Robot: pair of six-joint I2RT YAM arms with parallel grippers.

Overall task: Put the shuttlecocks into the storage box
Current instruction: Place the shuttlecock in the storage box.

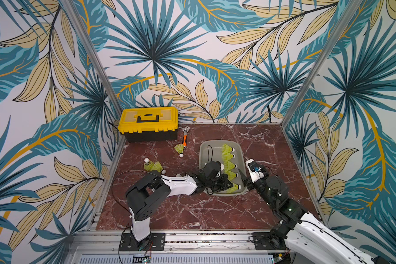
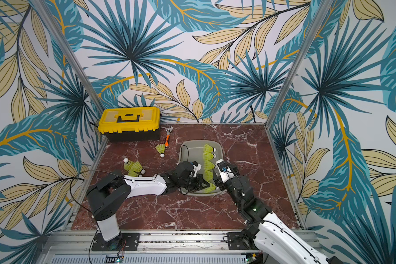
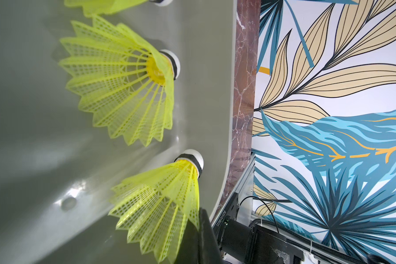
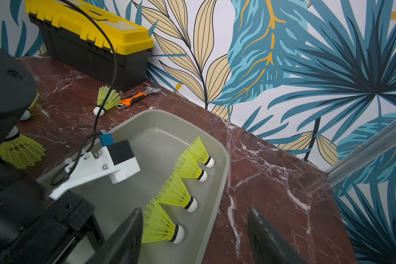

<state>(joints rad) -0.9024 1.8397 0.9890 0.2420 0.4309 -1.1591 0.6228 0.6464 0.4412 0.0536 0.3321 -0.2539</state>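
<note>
At the far left of the marble table [image 1: 192, 212], a cluster of shuttlecocks [image 1: 153, 166] is lying loose, partly hidden behind the left arm. That arm is running raised above them. Behind them the yellow-lidded toolbox [image 1: 149, 121] is sitting right beside the wrench. Further right, a lone shuttlecock [image 1: 178, 149] is resting just beside the orange-handled wrench [image 1: 184, 137], so a reach for it is risking a snag on the handle.

The left gripper [image 1: 225, 182] is reaching down into the grey storage box [image 1: 203, 150]. Its jaws are pressing together right at the skirt of the nearest shuttlecock [image 3: 160, 205]; whether a sliver of mesh is pinched I cannot tell. If it is, lifting away is going to be dragging that shuttlecock back out and crumpling the thin skirt. A row of shuttlecocks [image 1: 229, 165], five by my count, is lying along the box's right wall with tips toward it and skirts overlapping, so a nudge to one is disturbing its neighbours.

The right gripper [image 4: 194, 212] is hovering with jaws spread and holding nothing, one finger over the box and the other over the table. The two arms are working very close together here, so a careless move is risking a collision or a shove that slides the box.
</note>
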